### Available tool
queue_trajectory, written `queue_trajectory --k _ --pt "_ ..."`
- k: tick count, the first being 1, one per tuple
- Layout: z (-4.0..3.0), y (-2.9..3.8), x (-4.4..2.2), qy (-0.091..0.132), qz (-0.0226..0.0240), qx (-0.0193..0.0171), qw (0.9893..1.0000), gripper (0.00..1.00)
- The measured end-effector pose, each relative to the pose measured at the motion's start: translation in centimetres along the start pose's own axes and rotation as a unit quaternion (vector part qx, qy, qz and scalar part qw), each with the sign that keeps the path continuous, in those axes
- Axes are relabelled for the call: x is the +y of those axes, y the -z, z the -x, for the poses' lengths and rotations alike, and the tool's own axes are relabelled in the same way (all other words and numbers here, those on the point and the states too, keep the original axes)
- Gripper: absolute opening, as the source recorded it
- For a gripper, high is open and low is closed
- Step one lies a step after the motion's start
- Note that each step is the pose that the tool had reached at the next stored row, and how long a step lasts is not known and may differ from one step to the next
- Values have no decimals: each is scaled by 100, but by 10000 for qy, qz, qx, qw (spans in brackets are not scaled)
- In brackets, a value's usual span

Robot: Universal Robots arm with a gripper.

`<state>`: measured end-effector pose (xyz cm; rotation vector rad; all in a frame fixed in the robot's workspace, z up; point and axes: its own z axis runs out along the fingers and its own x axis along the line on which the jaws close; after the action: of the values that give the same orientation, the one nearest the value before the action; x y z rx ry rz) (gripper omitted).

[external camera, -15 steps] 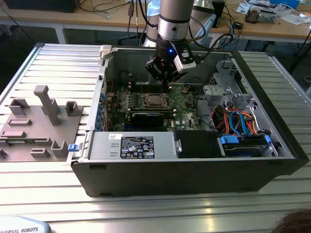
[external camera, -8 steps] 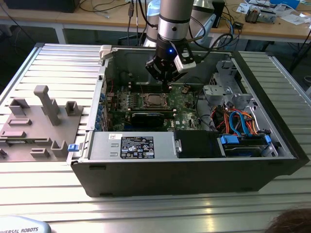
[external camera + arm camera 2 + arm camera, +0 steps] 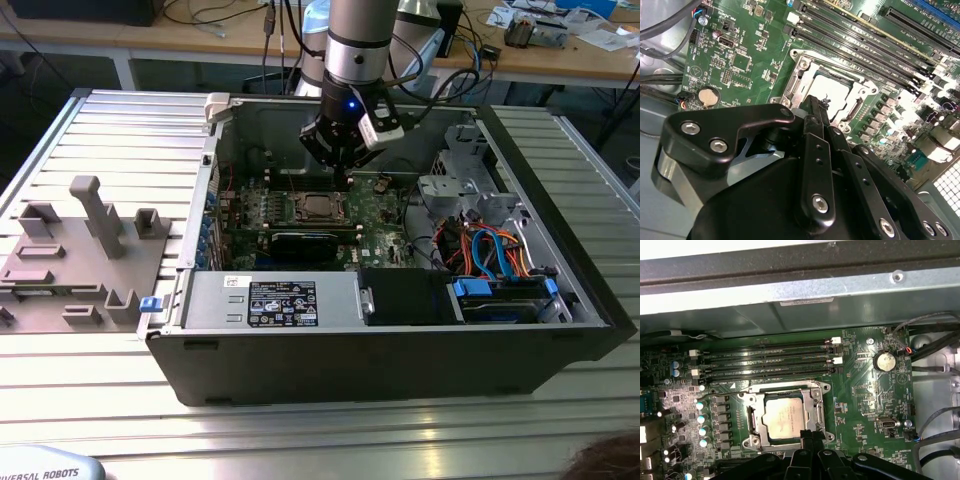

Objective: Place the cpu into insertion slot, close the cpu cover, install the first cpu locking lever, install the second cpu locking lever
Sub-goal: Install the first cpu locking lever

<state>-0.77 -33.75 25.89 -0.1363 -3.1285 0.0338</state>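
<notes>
The one cpu point(image 3: 783, 421) lies flat in the slot point(image 3: 751, 416), its cover point(image 3: 818, 412) down around it, so seating looks done. The tool point(image 3: 807, 436), fingers pressed together on nothing, hovers at the socket's edge (likely for a lever). Four memory slots point(image 3: 765, 360) run beside it.

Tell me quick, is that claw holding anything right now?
Gripper: shut, fingers together, holding nothing, tips by the edge of the cpu cover, with the cpu already seated.
</notes>
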Motion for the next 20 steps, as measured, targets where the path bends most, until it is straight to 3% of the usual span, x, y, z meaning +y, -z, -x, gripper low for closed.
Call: queue_trajectory --k 20 --pt "0 0 0 89 -1 -2 10000 11"
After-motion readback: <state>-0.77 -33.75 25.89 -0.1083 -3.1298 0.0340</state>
